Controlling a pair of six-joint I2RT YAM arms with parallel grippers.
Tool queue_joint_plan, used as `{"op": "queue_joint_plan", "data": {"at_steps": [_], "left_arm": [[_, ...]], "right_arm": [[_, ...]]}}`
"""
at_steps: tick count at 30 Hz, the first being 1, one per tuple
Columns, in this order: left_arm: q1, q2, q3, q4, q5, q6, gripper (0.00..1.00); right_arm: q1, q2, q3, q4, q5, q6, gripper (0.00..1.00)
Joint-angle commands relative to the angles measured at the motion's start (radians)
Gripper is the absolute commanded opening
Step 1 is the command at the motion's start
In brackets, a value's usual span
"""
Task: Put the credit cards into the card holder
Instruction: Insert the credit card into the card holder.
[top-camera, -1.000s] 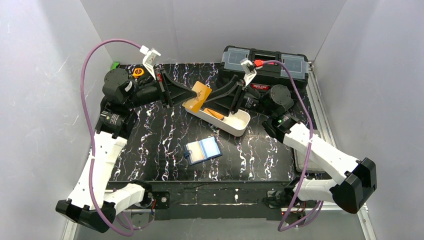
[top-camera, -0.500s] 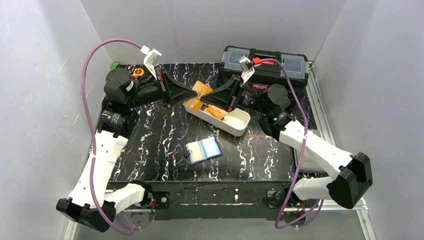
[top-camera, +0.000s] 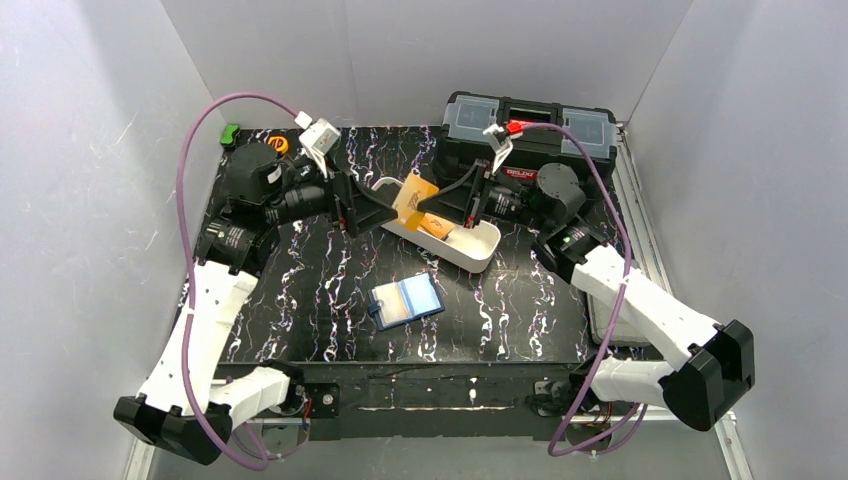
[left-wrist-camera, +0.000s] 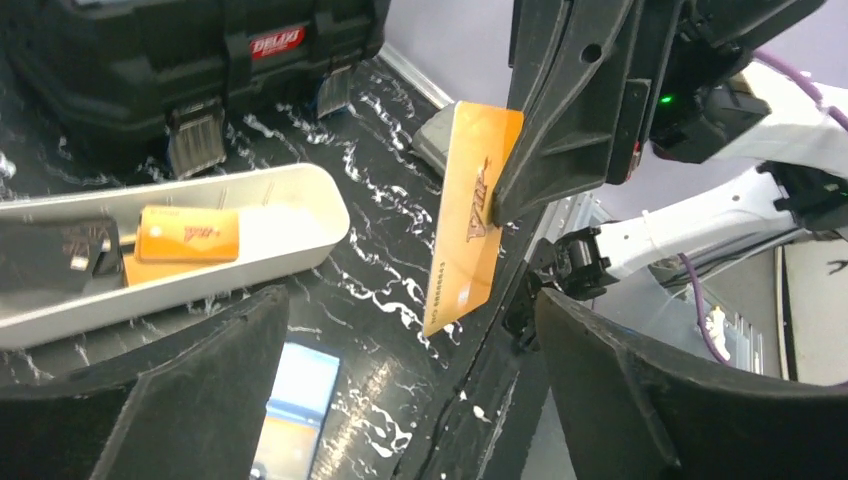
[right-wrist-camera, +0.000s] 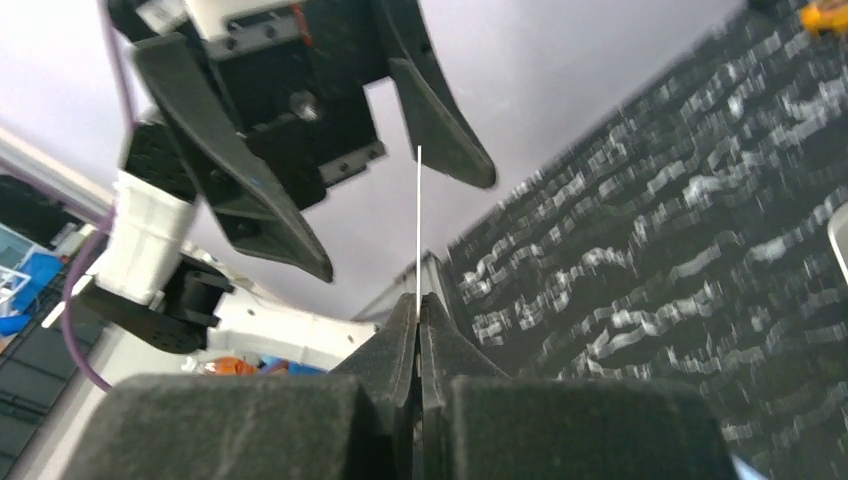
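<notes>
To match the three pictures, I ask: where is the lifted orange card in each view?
Top external: orange card, upper centre, by the white tray.
Left wrist: right of centre, face showing.
Right wrist: centre, edge-on, a thin pale line.
Shared landmark: the right gripper, shut on it.

Orange card: glossy plastic. White tray: smooth, matt plastic. Bench: glossy, black marbled surface. Toolbox: black plastic, dull sheen.
</notes>
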Motion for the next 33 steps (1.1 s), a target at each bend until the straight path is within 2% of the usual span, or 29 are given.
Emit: {"op": "queue_joint_plan", "data": {"at_steps": [1, 6, 10, 14, 20, 26, 33], "left_arm": [[0.010, -0.019, -0.042, -0.183, -0.081, 0.228, 0.98], [0.020, -0.023, -0.163, -0.281, -0.128, 0.473, 0.98], [0.020, -0.011, -0.315, -0.324, -0.200, 0.719, 0.98], [0.019, -0.024, -0.450, -0.319, -0.248, 0.879, 0.98], [0.002, -0.010, -0.560, -0.248, -0.287, 0.958, 0.96], [-0.022, 0.065, -0.620, -0.104, -0.364, 0.979, 0.90], [-0.045, 0.119, -0.648, 0.019, -0.395, 0.993, 0.89]], "right_arm": [[-0.018, -0.010, -0.058, -0.281, -0.061, -0.135, 0.01], [-0.020, 0.075, -0.161, -0.391, -0.074, -0.234, 0.01], [-0.020, 0.213, -0.186, -0.388, -0.088, -0.265, 0.01], [-0.014, 0.334, -0.162, -0.358, -0.092, -0.271, 0.01], [0.021, 0.405, -0.152, -0.340, 0.000, -0.304, 0.01], [0.034, 0.458, -0.169, -0.294, 0.011, -0.299, 0.01], [0.034, 0.514, -0.163, -0.263, -0.008, -0.303, 0.01]]}}
